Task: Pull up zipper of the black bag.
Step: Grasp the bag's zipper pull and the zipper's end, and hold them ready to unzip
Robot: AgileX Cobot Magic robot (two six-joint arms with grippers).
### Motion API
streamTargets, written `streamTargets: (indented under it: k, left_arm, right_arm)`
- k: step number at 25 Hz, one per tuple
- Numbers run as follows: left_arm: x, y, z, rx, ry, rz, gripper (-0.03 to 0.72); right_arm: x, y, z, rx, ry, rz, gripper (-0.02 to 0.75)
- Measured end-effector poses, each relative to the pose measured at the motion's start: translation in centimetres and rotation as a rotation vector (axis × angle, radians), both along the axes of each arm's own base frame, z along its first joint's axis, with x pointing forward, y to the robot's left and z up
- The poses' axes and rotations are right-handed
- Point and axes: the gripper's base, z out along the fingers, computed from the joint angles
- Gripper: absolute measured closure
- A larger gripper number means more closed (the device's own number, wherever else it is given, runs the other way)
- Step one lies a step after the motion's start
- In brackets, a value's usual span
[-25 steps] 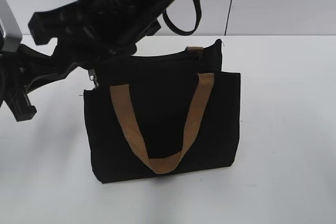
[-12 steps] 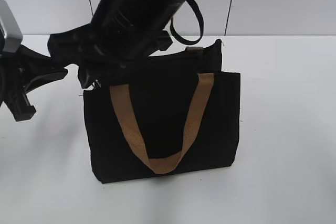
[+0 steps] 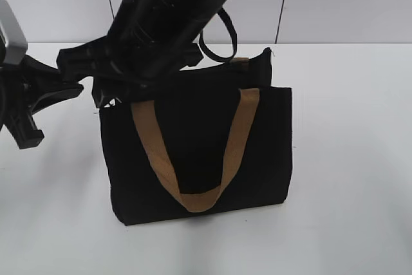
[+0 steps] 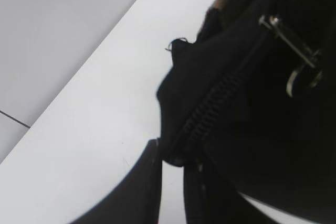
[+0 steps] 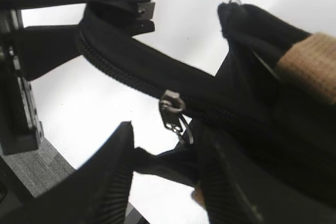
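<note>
The black bag stands upright on the white table, with a tan handle hanging over its front. My left gripper is shut on the fabric end of the zipper at the bag's upper left corner. My right gripper reaches across to that same corner. It is open, with its fingers on either side of a black fabric fold. The silvery pull tab hangs from the zip line just beyond the fingertips and also shows in the left wrist view.
The white table runs back to a pale wall. The right arm's dark body crosses above the bag's top left. A black cable loop hangs from the arm above the bag. The second tan handle lies at the bag's far end.
My right arm has swung right and down along the bag's top left corner, and now hides the pull tab in the exterior view. The bag has shifted slightly left. The left gripper has stayed put.
</note>
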Motion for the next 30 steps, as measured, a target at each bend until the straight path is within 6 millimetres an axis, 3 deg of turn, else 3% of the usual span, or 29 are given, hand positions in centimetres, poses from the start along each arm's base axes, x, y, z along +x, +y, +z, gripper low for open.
streamTargets:
  k: [10,30]
  left_arm:
    - [-0.1,-0.2,0.1,-0.015,-0.002,-0.018,0.612]
    - [-0.1,-0.3,0.1,-0.022,-0.003,-0.027,0.613]
  right_arm:
    - [0.7,0.5,-1.2,0.011,-0.008,-0.032,0.507]
    - [1.3,0.7,-2.1,-0.001,-0.021,-0.068,0.516]
